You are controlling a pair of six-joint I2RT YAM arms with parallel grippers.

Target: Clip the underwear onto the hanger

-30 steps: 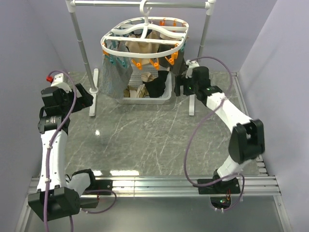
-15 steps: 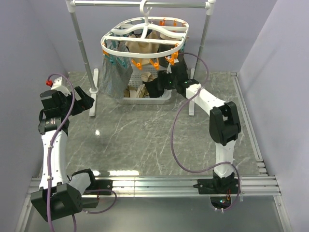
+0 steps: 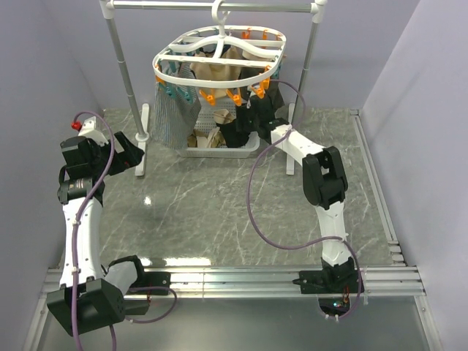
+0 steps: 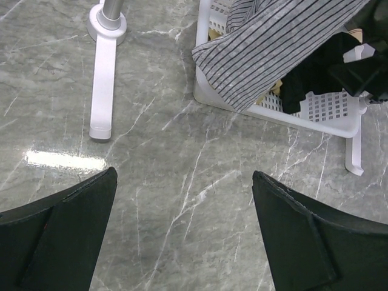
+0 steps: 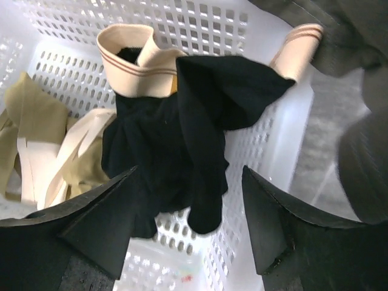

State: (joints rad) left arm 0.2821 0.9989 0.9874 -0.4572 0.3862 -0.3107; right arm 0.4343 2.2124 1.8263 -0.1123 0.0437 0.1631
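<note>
I've swung the right gripper [image 5: 189, 173] in from off the basket's [image 5: 200, 24] right side to just above the underwear [image 5: 157, 139], the arm's elbow drawing inward.

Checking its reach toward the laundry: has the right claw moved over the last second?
Yes. The right claw swung left, from beside the rail stand's right post to over the basket, above the underwear.

Two arms [image 3: 77, 227], one hanger [image 3: 183, 80], one basket [image 5: 66, 79], at least two pieces of underwear [image 5: 157, 145], one striped cloth [image 4: 273, 48], one rail stand [image 4: 103, 79].
</note>
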